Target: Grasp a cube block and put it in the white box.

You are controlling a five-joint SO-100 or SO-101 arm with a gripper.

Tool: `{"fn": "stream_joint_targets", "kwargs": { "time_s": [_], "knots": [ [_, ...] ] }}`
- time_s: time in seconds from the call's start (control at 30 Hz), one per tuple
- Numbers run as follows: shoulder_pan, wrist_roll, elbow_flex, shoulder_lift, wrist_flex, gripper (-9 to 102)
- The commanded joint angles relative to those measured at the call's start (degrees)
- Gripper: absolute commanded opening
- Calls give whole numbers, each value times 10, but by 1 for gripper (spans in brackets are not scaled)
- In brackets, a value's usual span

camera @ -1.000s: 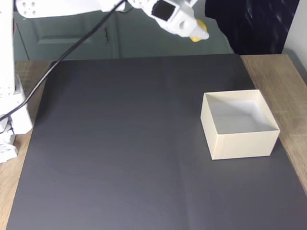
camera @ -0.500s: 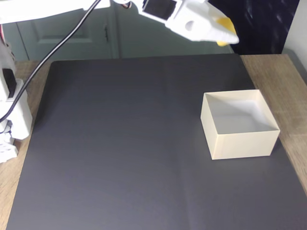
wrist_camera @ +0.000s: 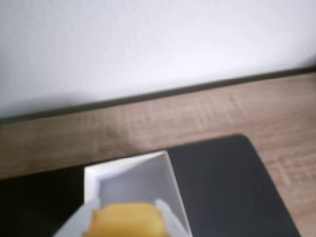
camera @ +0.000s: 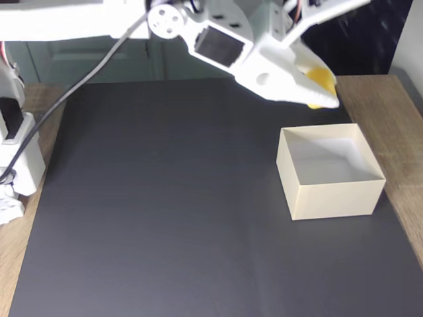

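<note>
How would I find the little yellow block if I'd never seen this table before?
Start at the big black mat covering the wooden table. Near its right side in the fixed view stands a cream-white box. Just above and behind it, the white gripper holds the cube block in the air, the only bright yellow thing here.

The arm (camera: 119,16) is showing glossy white printed plastic, a black cable (camera: 79,82) trailing behind the gripper (camera: 317,89), a black servo face set just behind it, and a round white hub dotted with screw holes further back
</note>
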Motion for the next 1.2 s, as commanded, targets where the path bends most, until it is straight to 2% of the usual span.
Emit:
{"fn": "stream_joint_targets", "kwargs": {
  "time_s": [0.0,0.37,0.6,0.77,0.97,1.17],
  "knots": [
    [5,4,-4,-17,-42,0],
    [9,9,-11,-92,-129,0],
    [10,11,-11,-105,-145,1],
    [10,11,-11,-108,-144,6],
    [13,10,-11,-113,-142,22],
    [15,11,-11,-112,-142,25]
  ]
}}
